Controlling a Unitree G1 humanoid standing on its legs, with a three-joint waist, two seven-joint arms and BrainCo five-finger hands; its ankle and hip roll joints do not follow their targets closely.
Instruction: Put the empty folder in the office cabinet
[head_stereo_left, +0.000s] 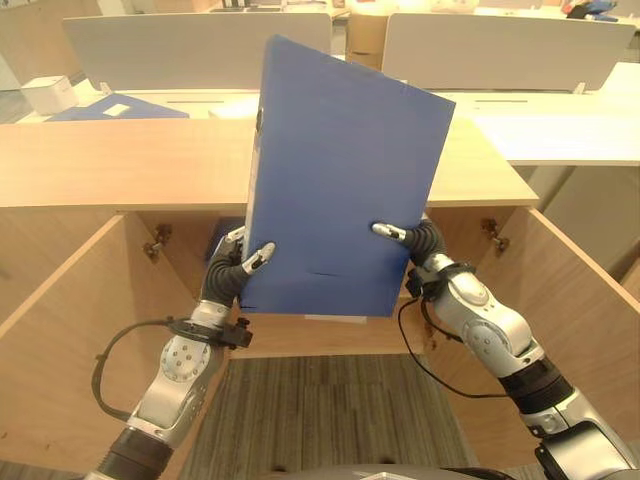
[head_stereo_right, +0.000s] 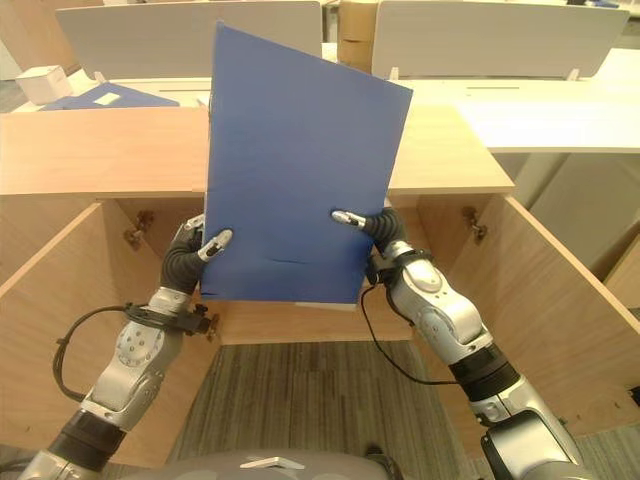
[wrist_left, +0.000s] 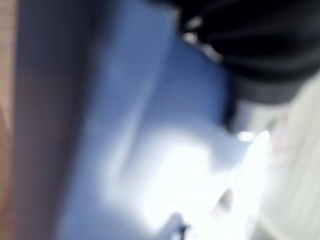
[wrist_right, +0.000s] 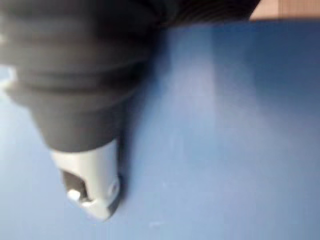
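Folder: I have the large flat blue cardboard folder (head_stereo_left: 345, 180) upright and tilted, raised in front of the open cabinet, its top edge above the cabinet's top board.
Left hand: my left hand (head_stereo_left: 232, 268) pinches the folder's lower left corner, thumb across the near face, fingers behind it.
Right hand: my right hand (head_stereo_left: 418, 240) is still open at the lower right edge, thumb lying on the blue face.
Step in hand: I judge this the carry-and-align stage; the folder is held before the opening, not yet inside.
Next move: I expect I must lower the folder so its top edge clears the board, then slide it in, my right hand holding it.
Cabinet: the light wooden office cabinet (head_stereo_left: 120, 165) stands with both doors swung wide; the folder hides most of the interior, so I cannot tell what is in it.
Behind: a white desk with grey divider panels (head_stereo_left: 540, 50), a small white box (head_stereo_left: 48, 93) at its left end.
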